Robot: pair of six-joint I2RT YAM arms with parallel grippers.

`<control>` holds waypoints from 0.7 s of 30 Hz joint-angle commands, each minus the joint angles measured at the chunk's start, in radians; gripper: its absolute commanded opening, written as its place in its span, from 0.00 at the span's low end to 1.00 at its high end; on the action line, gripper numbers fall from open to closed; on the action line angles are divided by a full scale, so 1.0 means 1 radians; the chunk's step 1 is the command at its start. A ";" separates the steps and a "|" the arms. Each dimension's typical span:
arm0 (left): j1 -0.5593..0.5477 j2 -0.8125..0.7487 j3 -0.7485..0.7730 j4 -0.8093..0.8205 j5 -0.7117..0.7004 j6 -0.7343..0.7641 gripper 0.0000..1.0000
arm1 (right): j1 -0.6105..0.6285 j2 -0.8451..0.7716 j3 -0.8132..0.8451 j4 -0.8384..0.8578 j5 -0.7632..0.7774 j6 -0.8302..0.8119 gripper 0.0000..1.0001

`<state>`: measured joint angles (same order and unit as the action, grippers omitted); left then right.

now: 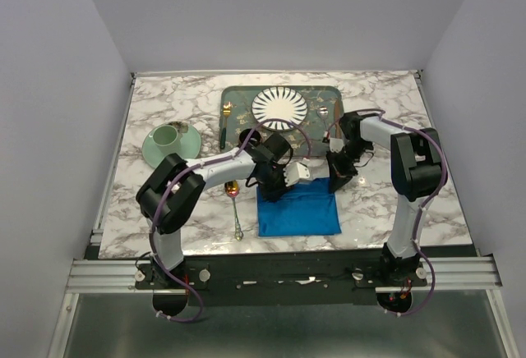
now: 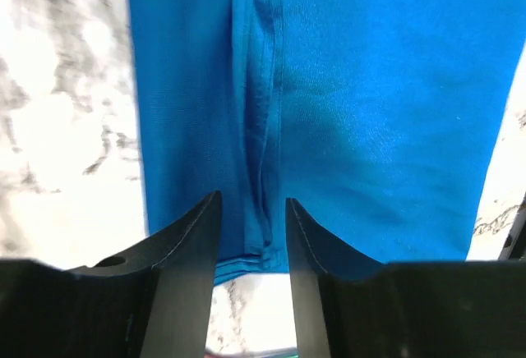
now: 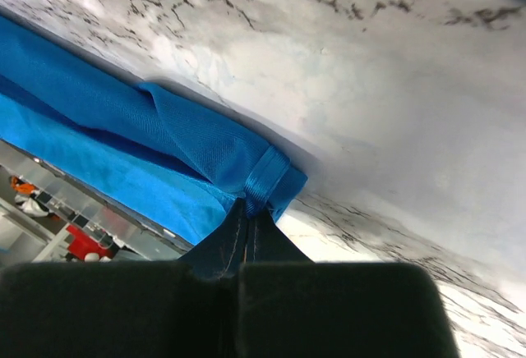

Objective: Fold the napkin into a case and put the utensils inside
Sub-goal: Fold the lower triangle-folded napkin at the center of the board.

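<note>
The blue napkin (image 1: pixel 297 208) lies flat on the bench (image 1: pixel 394 202), close to the near edge. The spoon (image 1: pixel 237 210) lies just left of it, pointing near to far. At the napkin's far left corner, the left fingers (image 2: pixel 185 247) are partly open. One finger sits on each side of a raised fold, not squeezing it. That fold runs left to right. At the far right corner, the right fingers (image 3: pixel 222 247) are shut tight, pinching the hem. Farther back sit the tray (image 1: pixel 238 91) and plate (image 1: pixel 279 106).
</note>
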<state>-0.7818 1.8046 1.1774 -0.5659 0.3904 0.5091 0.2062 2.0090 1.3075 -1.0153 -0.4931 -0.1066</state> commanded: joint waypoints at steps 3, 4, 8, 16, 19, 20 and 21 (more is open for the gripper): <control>-0.034 -0.094 0.028 0.116 -0.027 -0.060 0.52 | 0.002 0.004 0.056 0.006 -0.002 -0.031 0.01; -0.045 -0.085 0.024 0.144 -0.045 -0.066 0.53 | 0.001 0.001 0.058 0.006 -0.007 -0.034 0.01; -0.114 -0.044 0.039 0.239 -0.120 -0.047 0.54 | -0.001 0.017 0.078 -0.008 -0.019 -0.036 0.01; -0.206 0.096 0.129 0.297 -0.226 0.000 0.53 | -0.001 0.017 0.070 -0.006 -0.025 -0.033 0.01; -0.223 0.128 0.142 0.296 -0.235 0.006 0.51 | 0.001 0.020 0.073 -0.008 -0.032 -0.030 0.01; -0.227 0.134 0.145 0.294 -0.237 0.012 0.50 | -0.001 0.020 0.076 -0.006 -0.033 -0.028 0.01; -0.229 0.140 0.145 0.293 -0.240 0.017 0.49 | -0.001 0.023 0.079 -0.008 -0.035 -0.027 0.02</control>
<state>-0.9974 1.9099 1.2907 -0.2955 0.1997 0.4969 0.2058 2.0106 1.3624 -1.0164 -0.4999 -0.1299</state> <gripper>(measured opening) 0.510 0.016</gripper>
